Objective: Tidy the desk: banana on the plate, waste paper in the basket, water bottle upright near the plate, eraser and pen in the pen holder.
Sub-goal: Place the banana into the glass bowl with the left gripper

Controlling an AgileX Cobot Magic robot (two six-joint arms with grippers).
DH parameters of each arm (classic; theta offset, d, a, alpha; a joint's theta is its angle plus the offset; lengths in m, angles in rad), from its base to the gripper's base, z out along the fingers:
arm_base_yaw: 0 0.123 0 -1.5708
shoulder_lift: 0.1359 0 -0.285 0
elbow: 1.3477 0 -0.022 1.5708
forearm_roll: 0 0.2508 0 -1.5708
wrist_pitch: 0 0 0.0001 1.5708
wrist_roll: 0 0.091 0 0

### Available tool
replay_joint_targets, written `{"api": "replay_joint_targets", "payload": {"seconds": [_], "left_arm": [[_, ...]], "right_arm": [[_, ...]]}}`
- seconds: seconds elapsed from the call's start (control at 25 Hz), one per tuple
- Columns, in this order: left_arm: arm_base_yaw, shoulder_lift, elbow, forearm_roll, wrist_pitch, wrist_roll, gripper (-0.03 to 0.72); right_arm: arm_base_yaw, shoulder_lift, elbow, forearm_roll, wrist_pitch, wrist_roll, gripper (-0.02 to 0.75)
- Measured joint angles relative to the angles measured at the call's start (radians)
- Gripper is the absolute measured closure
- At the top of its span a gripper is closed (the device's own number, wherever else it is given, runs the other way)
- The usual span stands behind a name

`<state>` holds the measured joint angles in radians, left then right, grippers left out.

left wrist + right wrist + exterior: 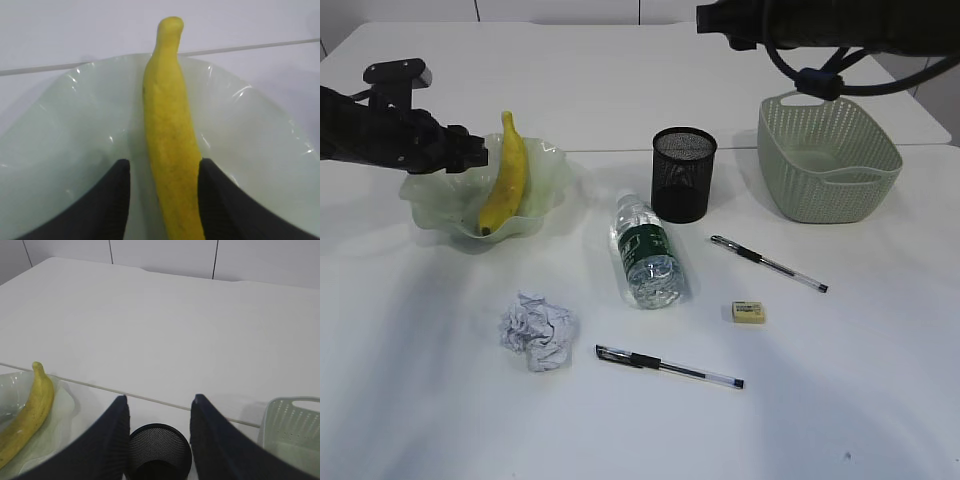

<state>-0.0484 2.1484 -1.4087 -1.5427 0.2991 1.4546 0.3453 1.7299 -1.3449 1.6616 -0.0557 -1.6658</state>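
The yellow banana (506, 185) lies in the pale green glass plate (430, 195) at the left. My left gripper (480, 155) hovers at the plate, open. In the left wrist view (164, 162) its right finger is clear of the banana (170, 140) and its left finger stands apart from it. The water bottle (647, 252) lies on its side mid-table. Crumpled waste paper (538, 331) sits in front of the plate. Two pens (768, 264) (668, 367) and the eraser (748, 312) lie on the table. My right gripper (160, 398) is open and empty, high above the black mesh pen holder (157, 452).
The green basket (828, 158) stands at the back right, beside the pen holder (684, 173). A seam between two tabletops runs behind the plate and the holder. My right arm (820, 25) reaches in along the top edge.
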Motion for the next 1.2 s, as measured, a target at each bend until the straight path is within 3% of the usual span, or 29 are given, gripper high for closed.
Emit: {"api": "replay_joint_targets", "payload": {"seconds": [0.2,0.84,1.0,1.2], "left_arm": [[0.000,-0.019,0.000,0.016,0.000,-0.001,0.372],[0.000,-0.154,0.000,0.079,0.004,-0.001,0.371],[0.000,-0.184,0.000,0.091,0.006,-0.001,0.371],[0.000,-0.214,0.000,0.098,0.012,-0.009,0.371]], "right_arm": [[0.000,0.000,0.000,0.021,0.030,0.000,0.433],[0.000,0.000,0.086,0.010,0.320,0.002,0.433],[0.000,0.000,0.090,-0.057,0.394,0.043,0.433],[0.000,0.000,0.090,-0.255,0.499,0.165,0.433]]}}
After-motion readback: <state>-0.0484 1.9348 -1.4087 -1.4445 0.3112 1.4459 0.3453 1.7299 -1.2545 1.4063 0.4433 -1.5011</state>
